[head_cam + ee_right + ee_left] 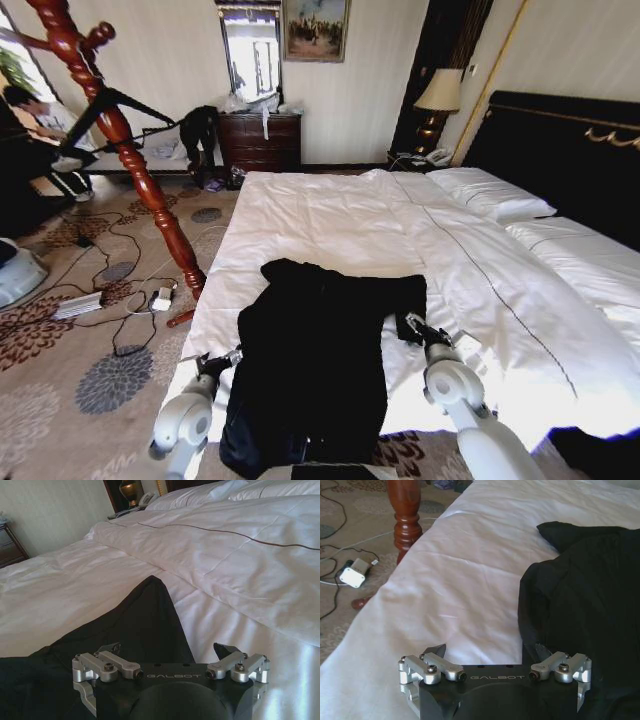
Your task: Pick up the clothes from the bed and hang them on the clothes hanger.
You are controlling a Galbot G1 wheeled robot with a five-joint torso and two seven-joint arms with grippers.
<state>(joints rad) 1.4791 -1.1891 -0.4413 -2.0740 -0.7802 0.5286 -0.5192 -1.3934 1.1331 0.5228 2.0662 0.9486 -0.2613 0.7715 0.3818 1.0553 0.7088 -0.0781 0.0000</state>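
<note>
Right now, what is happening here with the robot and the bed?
A two-armed robot stands at the side of the bed, where a black coat lies spread on the duvet. The left tool is at the coat's left edge and the right tool at its right edge, both open. Neither grips it.

"GALBOT" — left hand (490, 652), right hand (170, 652)

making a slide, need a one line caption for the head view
Black coat lies spread on the white bed, flanked by the left gripper and right gripper, both open.
</note>
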